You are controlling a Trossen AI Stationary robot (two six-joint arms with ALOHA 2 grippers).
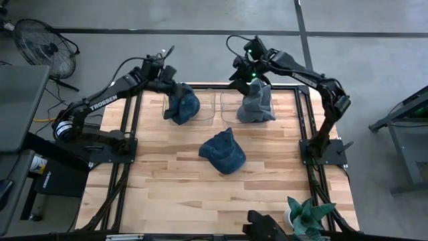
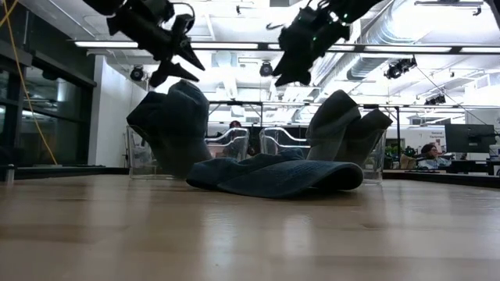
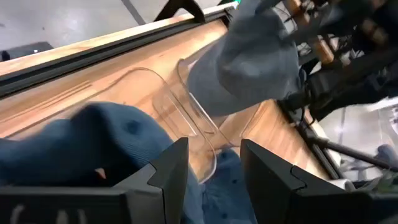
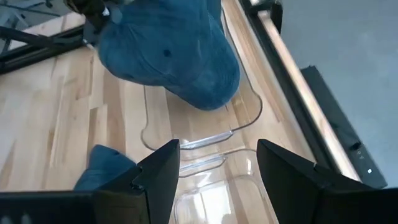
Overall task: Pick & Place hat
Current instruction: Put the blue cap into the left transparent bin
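Three blue hats are on the wooden table. One hat (image 1: 180,105) (image 2: 172,125) stands up at the left clear bin (image 1: 204,106). A greyer hat (image 1: 256,104) (image 2: 344,117) stands at the right clear bin (image 1: 231,102). The third hat (image 1: 223,151) (image 2: 273,176) lies flat on the wood at mid-table. My left gripper (image 1: 168,82) (image 2: 178,69) (image 3: 214,174) hovers open just above the left hat. My right gripper (image 1: 246,75) (image 2: 295,72) (image 4: 217,180) hangs open over the right bin, above and beside the greyer hat. Neither gripper has anything between its fingers.
Black frame rails (image 1: 309,127) run along the table's left and right sides. A green spiky object (image 1: 306,215) stands at the near right corner. Bare wood (image 1: 200,194) fills the near half of the table. A fan (image 1: 45,41) stands off the table, far left.
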